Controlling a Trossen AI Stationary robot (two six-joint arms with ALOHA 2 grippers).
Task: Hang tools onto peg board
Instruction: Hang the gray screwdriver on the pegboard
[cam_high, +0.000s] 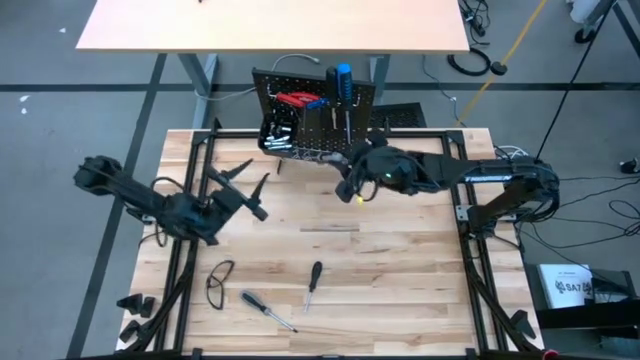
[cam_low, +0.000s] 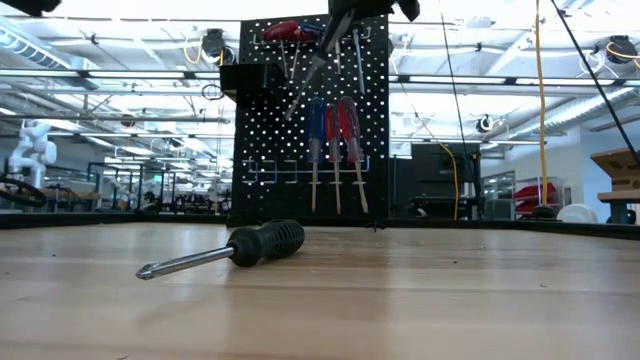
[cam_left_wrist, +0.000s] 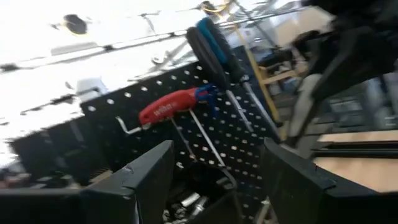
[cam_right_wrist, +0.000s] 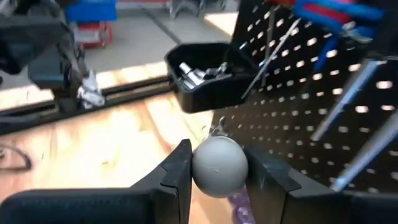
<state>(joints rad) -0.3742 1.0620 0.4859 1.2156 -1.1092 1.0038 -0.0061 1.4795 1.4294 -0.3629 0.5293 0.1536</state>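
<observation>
Your right gripper (cam_right_wrist: 217, 167) is closed on a pale round knob (cam_right_wrist: 219, 166), the end of a tool whose remaining length you cannot make out, and it sits just in front of the peg board (cam_high: 310, 118) at the far edge of the table (cam_high: 400, 260). In the right wrist view the perforated panel fills one side, with the small black bin (cam_right_wrist: 208, 81) fixed to it and silvery metal pieces (cam_right_wrist: 198, 70) lying inside. Your left gripper (cam_left_wrist: 214, 177) stands with its 2 fingers spread wide and nothing between them; in the high view it is over the left part of the table, pointed toward the board and well apart from it. Past its fingers you see a red-handled tool (cam_left_wrist: 171, 109) hanging on the board, with a black-handled screwdriver (cam_left_wrist: 208, 56) and a blue-handled screwdriver (cam_left_wrist: 219, 43) beside it. The low view shows more red and blue screwdrivers hanging lower on the panel. Still on the table near its front edge are 2 black-handled screwdrivers (cam_high: 313, 283), the second (cam_high: 268, 310) just left of the first, and a small dark looped item (cam_high: 220, 280) that you cannot identify.
</observation>
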